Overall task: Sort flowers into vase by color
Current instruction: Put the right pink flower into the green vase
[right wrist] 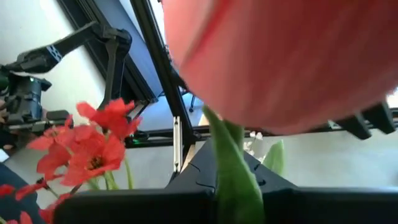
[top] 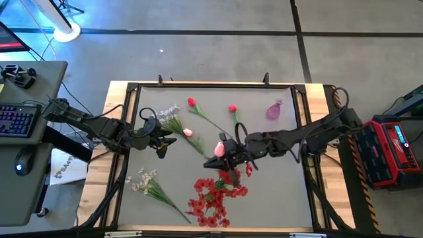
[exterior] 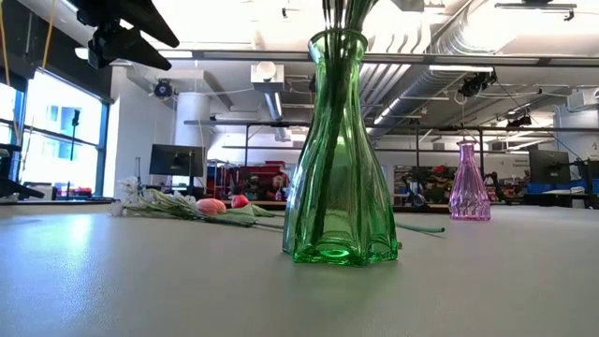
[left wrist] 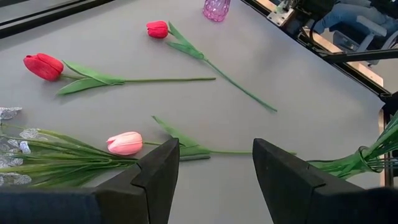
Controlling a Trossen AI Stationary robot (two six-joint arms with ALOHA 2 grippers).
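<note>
1. Pink tulip (right wrist: 280, 62) fills the right wrist view, its green stem running down between the right gripper (top: 221, 157)'s fingers, which are clenched on it.
2. From above, that gripper sits near the table's middle with the pink bloom at its tip, just above the red blossom clusters (top: 215, 195).
3. Those red clusters stand in a green vase (exterior: 339, 159); the low view shows stems inside its glass.
4. A second pink tulip (left wrist: 125, 143) lies on the table just ahead of the left gripper (left wrist: 214, 165), whose fingers stand apart and hold nothing.
5. White sprays (top: 147, 182) lie near the front left; another pale spray (top: 170, 114) lies beside the left gripper.
6. Two red tulips (left wrist: 43, 66) lie farther back, and a purple vase (top: 274, 110) stands at the back right.
</note>
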